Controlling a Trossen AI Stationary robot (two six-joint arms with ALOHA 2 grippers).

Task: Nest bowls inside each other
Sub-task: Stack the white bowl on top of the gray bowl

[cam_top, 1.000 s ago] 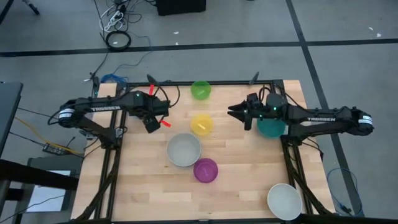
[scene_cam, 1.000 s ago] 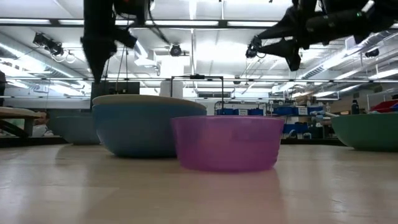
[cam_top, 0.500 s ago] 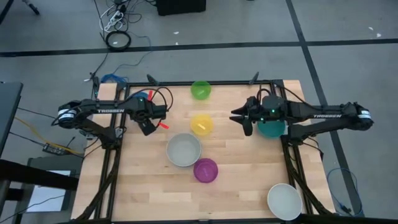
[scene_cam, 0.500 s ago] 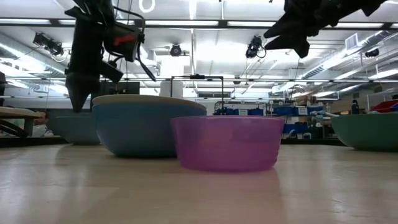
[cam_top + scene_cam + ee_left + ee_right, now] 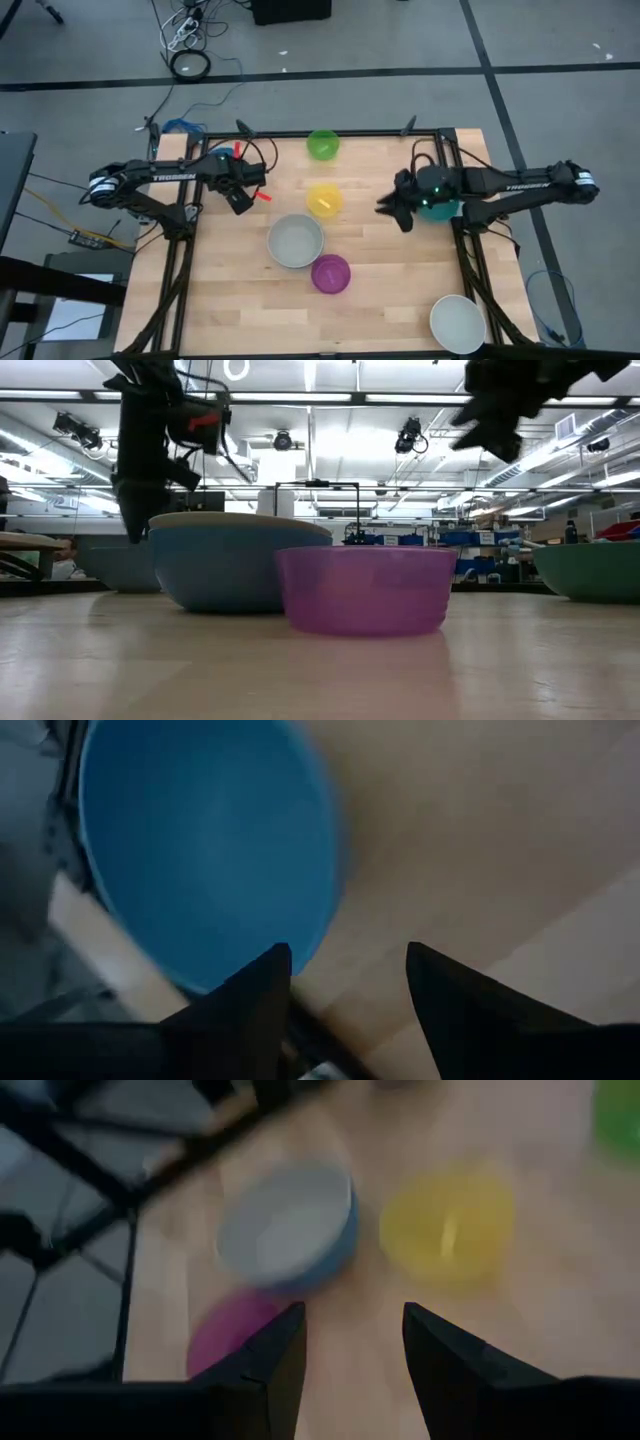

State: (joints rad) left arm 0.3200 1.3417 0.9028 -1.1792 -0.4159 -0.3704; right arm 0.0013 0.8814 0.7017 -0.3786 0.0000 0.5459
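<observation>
My left gripper (image 5: pixel 240 203) stands open at the table's far left, pointing steeply down. Its fingertips (image 5: pixel 345 970) hover just beside the rim of a blue bowl (image 5: pixel 200 850), touching nothing. My right gripper (image 5: pixel 392 210) is open and high above the table (image 5: pixel 495 425), with the teal bowl (image 5: pixel 441 208) under its arm. A whitish bowl sits nested in a blue bowl (image 5: pixel 295 240) at mid-table. The yellow bowl (image 5: pixel 323 200), green bowl (image 5: pixel 323 144) and magenta bowl (image 5: pixel 331 273) each rest alone on their bases. Another whitish bowl (image 5: pixel 457 322) sits at the near right corner.
Black frame rails run along the table's left (image 5: pixel 178 260) and right (image 5: pixel 470 270) sides. Bare wood lies at the near left (image 5: pixel 235 310) and between the yellow bowl and my right gripper (image 5: pixel 365 215).
My left gripper has come down toward the blue bowl at the far left and is still moving. My right gripper has swung toward the table's near edge, away from the teal bowl's far side, and has tipped down more steeply. No bowl has moved.
</observation>
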